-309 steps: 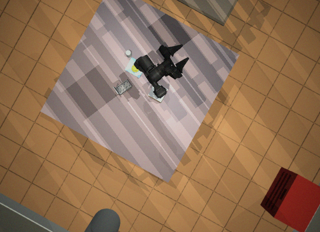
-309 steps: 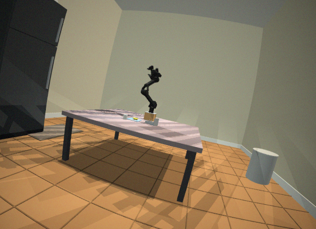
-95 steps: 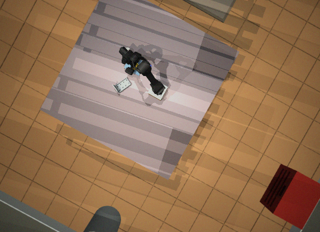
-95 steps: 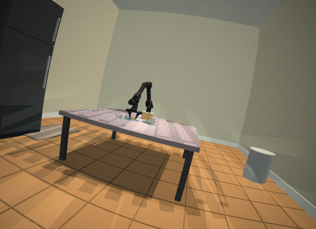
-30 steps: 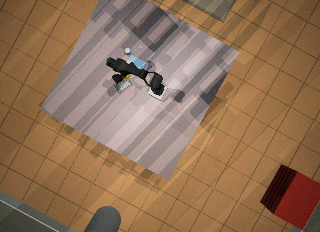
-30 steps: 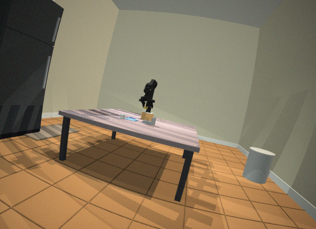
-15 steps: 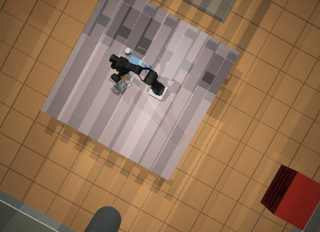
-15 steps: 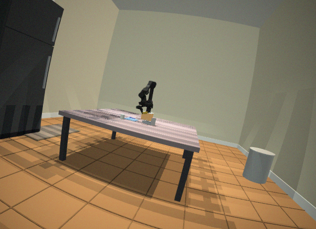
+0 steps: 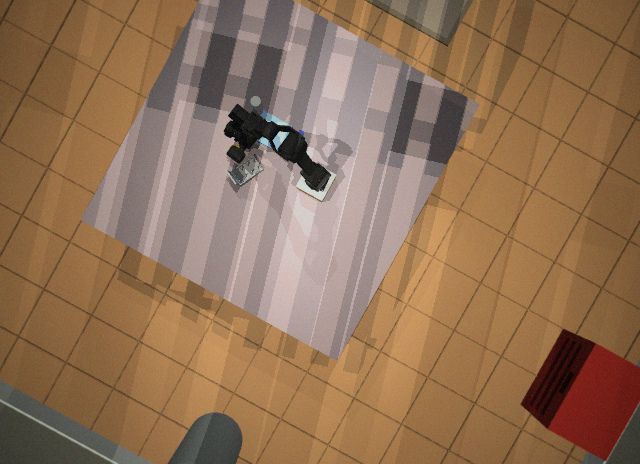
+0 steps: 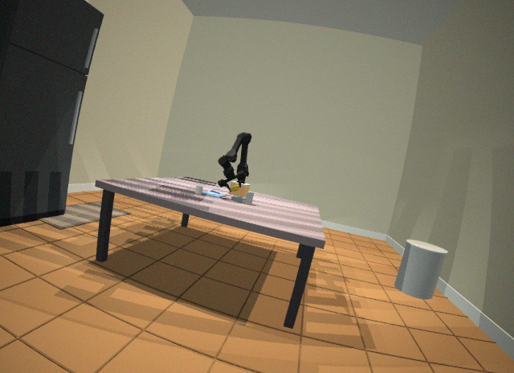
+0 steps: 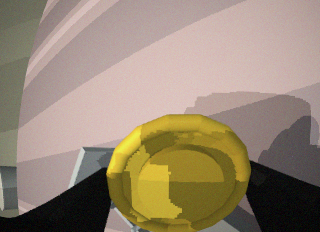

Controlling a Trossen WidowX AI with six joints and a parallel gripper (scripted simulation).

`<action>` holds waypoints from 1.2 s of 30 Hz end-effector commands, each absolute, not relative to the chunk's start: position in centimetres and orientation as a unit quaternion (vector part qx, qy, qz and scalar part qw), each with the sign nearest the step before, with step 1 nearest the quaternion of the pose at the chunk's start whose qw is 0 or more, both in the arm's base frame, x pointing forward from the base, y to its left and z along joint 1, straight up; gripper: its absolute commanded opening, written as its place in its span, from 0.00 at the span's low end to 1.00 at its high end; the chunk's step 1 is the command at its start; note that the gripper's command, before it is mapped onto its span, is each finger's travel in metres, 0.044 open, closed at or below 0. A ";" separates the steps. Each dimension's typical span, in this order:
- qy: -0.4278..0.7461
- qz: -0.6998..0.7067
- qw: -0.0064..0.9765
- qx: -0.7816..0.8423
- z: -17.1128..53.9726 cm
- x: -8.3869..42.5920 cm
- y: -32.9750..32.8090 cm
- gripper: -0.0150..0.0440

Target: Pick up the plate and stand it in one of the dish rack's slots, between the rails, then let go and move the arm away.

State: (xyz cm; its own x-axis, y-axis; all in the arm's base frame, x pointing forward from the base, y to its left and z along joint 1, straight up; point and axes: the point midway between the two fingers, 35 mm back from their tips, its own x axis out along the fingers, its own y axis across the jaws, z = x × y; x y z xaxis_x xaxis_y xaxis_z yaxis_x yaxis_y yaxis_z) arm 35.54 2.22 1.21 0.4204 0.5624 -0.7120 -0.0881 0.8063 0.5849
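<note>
The yellow round plate (image 10: 235, 188) (image 11: 180, 178) is held off the table by my gripper (image 11: 178, 174), which is shut on it, with a black finger at each side of its rim. Its face is turned to the wrist camera, and it looks tilted in the exterior view. In the top view the arm hides nearly all of it. The grey dish rack (image 9: 246, 171) (image 10: 249, 197) stands on the table close to the gripper. In the wrist view the plate hides most of the rack; an end panel (image 11: 91, 159) shows at its upper left. The slots under the plate are hidden.
A light blue cloth (image 9: 275, 119) (image 10: 210, 194) lies beside the rack, partly under the arm. A pale cup (image 9: 255, 101) (image 10: 198, 190) stands beyond the cloth. A small blue object (image 9: 301, 132) lies near the arm. The arm's base (image 9: 310, 191) stands to the right of the rack in the top view.
</note>
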 end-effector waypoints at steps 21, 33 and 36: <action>0.241 0.409 0.867 0.147 -0.6 33.8 1.6 0.25; 0.092 0.480 0.870 0.068 0.0 30.4 1.6 0.25; 0.055 0.494 0.867 0.045 0.2 29.4 1.6 0.25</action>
State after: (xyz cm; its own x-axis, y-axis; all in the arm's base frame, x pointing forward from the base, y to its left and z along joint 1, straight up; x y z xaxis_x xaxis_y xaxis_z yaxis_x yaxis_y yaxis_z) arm 30.58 1.48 -0.03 0.5255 0.8450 -0.0990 -0.8203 0.5341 0.2046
